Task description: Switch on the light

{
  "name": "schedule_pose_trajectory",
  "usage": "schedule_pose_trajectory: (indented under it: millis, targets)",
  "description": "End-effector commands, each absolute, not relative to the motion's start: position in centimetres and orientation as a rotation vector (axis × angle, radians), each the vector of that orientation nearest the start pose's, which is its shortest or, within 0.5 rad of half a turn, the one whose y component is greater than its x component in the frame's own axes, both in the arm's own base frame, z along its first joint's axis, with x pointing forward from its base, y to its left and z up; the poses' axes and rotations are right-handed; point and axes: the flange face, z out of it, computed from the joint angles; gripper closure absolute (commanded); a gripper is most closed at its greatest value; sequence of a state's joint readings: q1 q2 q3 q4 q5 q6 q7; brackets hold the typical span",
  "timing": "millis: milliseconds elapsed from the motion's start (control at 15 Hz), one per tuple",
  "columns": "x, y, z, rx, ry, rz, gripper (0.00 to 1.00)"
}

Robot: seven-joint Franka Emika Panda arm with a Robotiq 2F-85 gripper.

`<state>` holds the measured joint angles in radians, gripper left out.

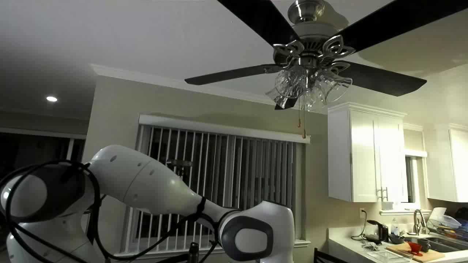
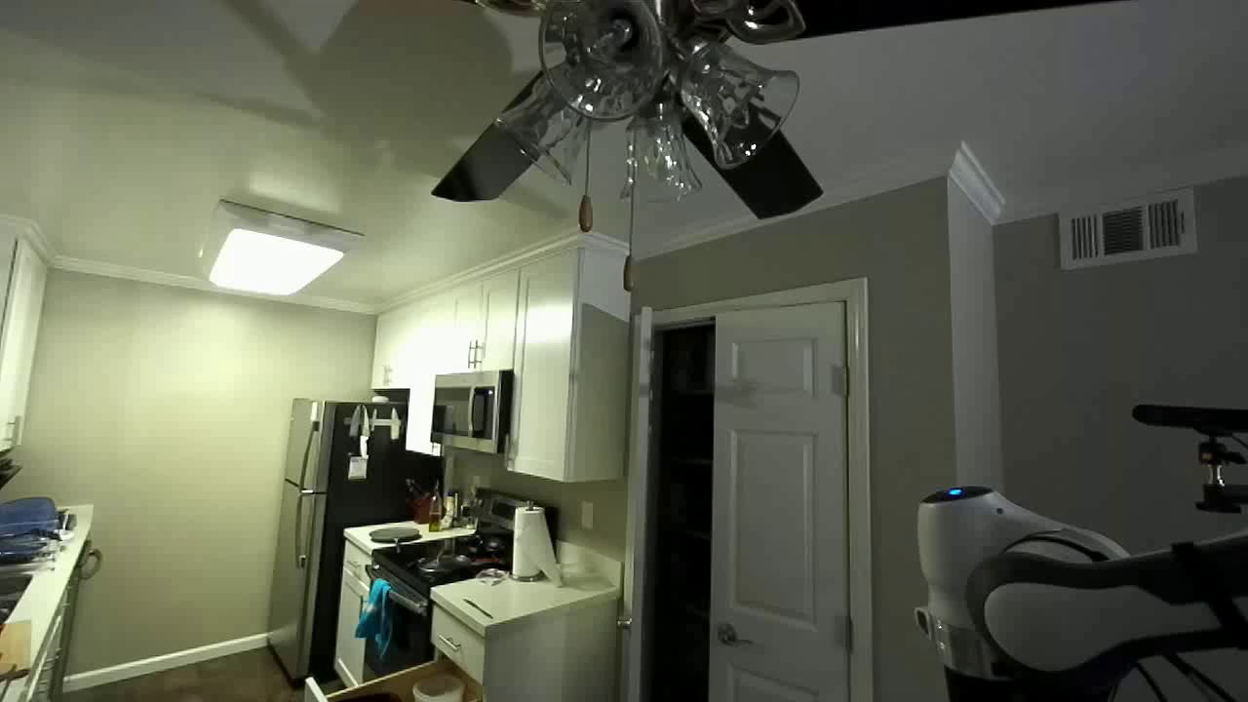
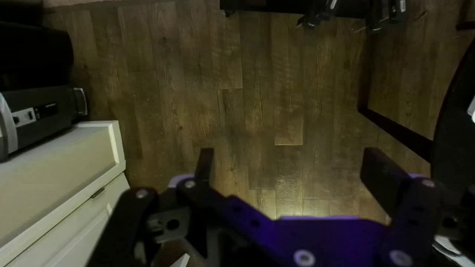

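The ceiling fan (image 1: 314, 31) carries a light with several clear glass shades (image 1: 292, 82), unlit. The shades also show in an exterior view (image 2: 604, 63). Two pull chains hang below them, each with a small wooden knob: the longer chain's knob (image 1: 304, 134) and the shorter chain's knob (image 1: 299, 123). In an exterior view the knobs show as the longer one (image 2: 629, 273) and the shorter one (image 2: 586, 213). My gripper (image 3: 287, 159) is open and empty, pointing down over the floor. In both exterior views my wrist is well below the knobs, and the fingers are out of view.
A lit kitchen ceiling light (image 2: 278, 261) is at the back. White cabinets (image 1: 365, 153) and a window with vertical blinds (image 1: 219, 175) line the wall. A partly open closet door (image 2: 780, 507) stands near the arm. The wrist view shows wooden floor (image 3: 259, 92) and a white cabinet (image 3: 66, 174).
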<state>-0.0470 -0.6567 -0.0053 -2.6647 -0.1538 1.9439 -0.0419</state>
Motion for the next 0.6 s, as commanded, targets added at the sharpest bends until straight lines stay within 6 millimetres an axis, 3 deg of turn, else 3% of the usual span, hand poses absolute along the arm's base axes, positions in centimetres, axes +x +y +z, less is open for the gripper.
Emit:
schedule_pose_trajectory:
  millis: [0, 333, 533]
  targets:
    - [33.6, -2.8, 43.5, -3.273, -0.084, 0.116, 0.00]
    - [33.6, -2.8, 43.5, -3.273, -0.084, 0.116, 0.00]
    - [34.2, 0.5, 44.8, -3.229, -0.229, -0.070, 0.00]
